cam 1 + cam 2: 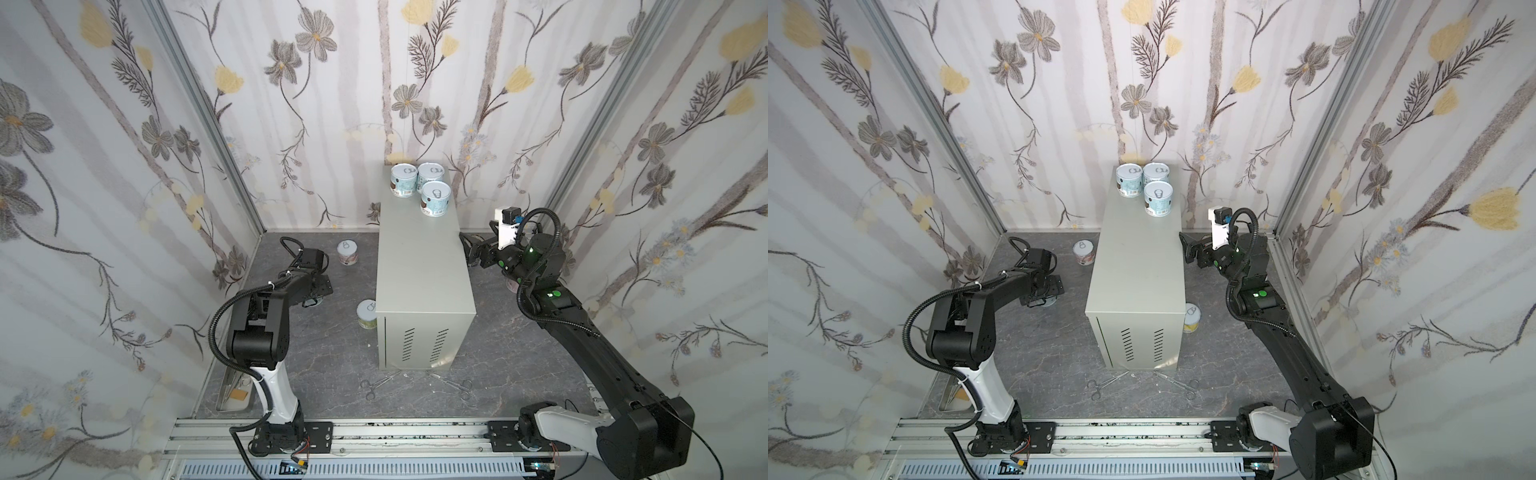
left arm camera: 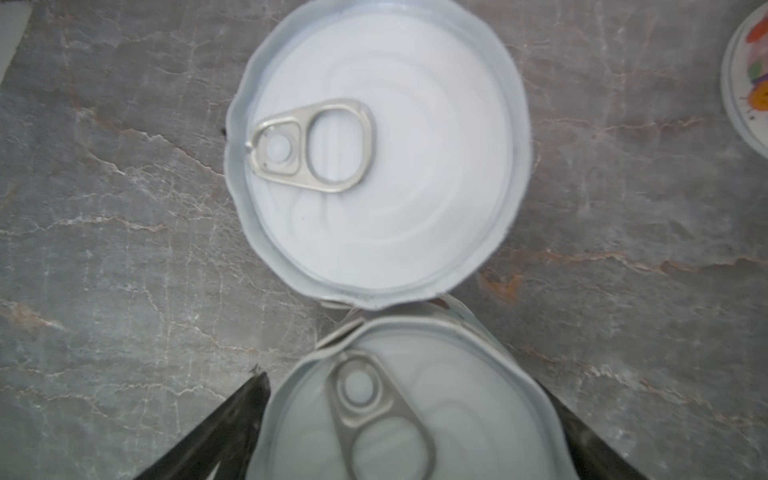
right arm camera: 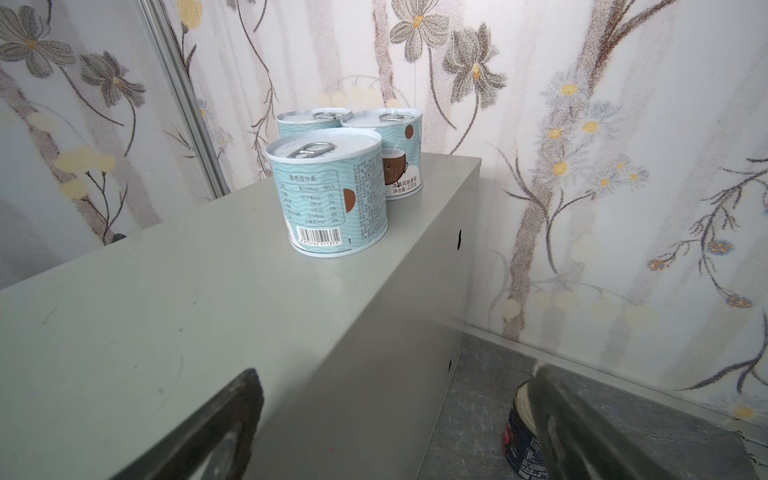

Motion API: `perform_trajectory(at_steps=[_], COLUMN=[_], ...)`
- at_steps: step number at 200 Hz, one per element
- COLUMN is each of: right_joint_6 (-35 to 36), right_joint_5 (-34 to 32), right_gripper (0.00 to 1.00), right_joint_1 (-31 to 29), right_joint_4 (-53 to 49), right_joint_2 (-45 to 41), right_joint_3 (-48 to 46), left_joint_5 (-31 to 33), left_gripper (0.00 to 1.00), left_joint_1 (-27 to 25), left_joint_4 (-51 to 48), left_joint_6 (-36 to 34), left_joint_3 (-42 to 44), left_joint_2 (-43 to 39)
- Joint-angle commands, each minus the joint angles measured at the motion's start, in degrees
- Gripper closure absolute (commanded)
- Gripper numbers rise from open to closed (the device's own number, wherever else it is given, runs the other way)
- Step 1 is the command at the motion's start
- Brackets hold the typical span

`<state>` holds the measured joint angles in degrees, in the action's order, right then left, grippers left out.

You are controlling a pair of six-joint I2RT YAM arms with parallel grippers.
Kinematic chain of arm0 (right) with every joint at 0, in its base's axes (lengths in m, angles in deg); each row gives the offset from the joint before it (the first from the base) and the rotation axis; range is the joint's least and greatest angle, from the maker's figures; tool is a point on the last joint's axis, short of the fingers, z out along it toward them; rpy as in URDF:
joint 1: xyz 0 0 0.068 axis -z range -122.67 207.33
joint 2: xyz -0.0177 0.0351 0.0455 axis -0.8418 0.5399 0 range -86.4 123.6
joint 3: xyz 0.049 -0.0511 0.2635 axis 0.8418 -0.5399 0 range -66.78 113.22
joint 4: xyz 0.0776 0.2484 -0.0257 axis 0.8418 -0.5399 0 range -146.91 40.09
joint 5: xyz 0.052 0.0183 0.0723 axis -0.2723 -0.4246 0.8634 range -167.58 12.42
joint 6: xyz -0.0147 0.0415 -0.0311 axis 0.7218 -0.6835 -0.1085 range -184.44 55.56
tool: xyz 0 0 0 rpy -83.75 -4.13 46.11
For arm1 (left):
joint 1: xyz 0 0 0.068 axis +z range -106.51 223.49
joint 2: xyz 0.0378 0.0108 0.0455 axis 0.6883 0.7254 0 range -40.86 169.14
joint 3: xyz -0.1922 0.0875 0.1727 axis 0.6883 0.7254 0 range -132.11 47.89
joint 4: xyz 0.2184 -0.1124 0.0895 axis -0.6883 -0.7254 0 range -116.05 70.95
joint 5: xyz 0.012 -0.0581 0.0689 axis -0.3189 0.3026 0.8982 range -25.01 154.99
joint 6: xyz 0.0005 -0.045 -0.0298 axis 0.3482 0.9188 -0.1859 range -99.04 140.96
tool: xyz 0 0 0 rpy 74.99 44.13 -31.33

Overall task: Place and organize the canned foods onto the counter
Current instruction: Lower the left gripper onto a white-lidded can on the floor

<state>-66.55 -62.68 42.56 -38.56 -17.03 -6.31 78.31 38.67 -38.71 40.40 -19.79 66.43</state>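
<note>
Left fingers (image 2: 232, 424) straddle 1 can (image 2: 399, 415) — another can (image 2: 376, 153) touching; right fingers (image 3: 582, 432) wide.

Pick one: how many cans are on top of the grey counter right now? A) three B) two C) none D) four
A: three teal-label cans stand clustered at the far end of the counter top in both top views, and the right wrist view shows the same three; the other cans visible are down on the floor.
</note>
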Motion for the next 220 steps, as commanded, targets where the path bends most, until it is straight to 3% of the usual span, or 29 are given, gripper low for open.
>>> perform_trajectory(at_steps=[1,143,220], right_joint_6=[0.4,1.8,2.4], right_joint_5=[1.4,1.5,-0.4], right_gripper=[0.00,0.00,0.00], right_joint_1=[-0.2,0.0,0.2], right_joint_4=[1.3,-0.2,0.8], right_joint_2=[0.9,0.9,-1.1], right_joint_3=[0.8,1.2,1.9], left_joint_5=[0.9,0.2,-3.6], left_gripper=[0.09,0.32,0.36], left_joint_1=[0.1,0.1,-0.5], left_joint_4=[2.2,7.2,-2.4], left_joint_6=[-0.1,-2.4,-4.1], left_joint_3=[1.0,5.4,-0.2], left_joint_2=[0.4,-4.1,-14.0])
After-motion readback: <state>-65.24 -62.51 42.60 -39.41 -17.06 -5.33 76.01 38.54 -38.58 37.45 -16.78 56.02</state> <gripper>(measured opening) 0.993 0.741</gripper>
